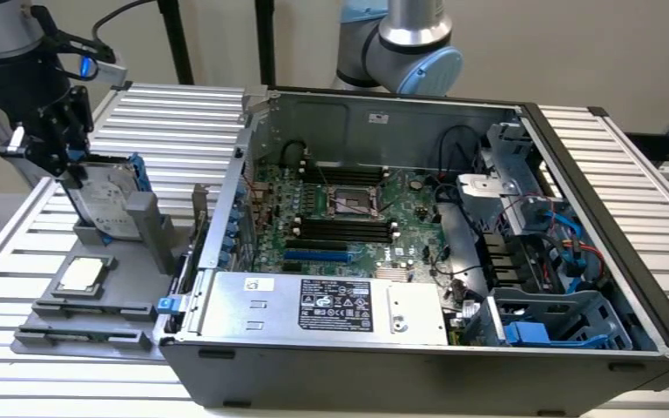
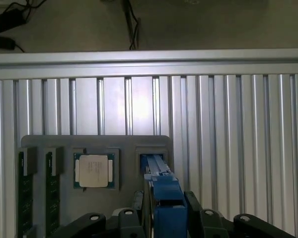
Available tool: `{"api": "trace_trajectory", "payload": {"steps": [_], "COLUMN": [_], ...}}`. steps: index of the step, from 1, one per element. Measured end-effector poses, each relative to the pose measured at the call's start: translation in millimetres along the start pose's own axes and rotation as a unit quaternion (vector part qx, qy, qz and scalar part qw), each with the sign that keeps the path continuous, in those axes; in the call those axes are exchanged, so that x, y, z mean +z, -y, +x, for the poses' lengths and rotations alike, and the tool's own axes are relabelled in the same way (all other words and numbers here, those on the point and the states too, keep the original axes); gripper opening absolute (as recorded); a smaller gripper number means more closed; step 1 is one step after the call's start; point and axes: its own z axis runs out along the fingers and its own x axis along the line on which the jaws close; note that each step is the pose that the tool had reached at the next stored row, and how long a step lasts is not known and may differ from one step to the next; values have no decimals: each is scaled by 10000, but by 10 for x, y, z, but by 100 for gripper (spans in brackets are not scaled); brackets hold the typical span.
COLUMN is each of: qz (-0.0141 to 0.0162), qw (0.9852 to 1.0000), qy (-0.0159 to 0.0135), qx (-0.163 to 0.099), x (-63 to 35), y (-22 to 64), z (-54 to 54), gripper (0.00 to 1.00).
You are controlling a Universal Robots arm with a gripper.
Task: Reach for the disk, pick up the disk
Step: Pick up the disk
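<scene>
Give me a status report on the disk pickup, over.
Pincer at the disk's top edge. Disk upright in grey stand, still seated. Chip lies nearby, apart from it; computer case close alongside.

You're in a robotics lab: an opened computer case [image 1: 404, 370] sits on a slatted aluminium surface [image 1: 625, 165] beside a robot arm [image 1: 410, 48].
</scene>
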Motion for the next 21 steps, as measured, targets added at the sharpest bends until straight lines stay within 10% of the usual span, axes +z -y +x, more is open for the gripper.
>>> {"api": "trace_trajectory", "payload": {"steps": [21], "qz": [0], "qw": [10000], "qy": [1], "qx": [0], "x": [0], "y": [-1], "z": [135], "gripper": [33]}}
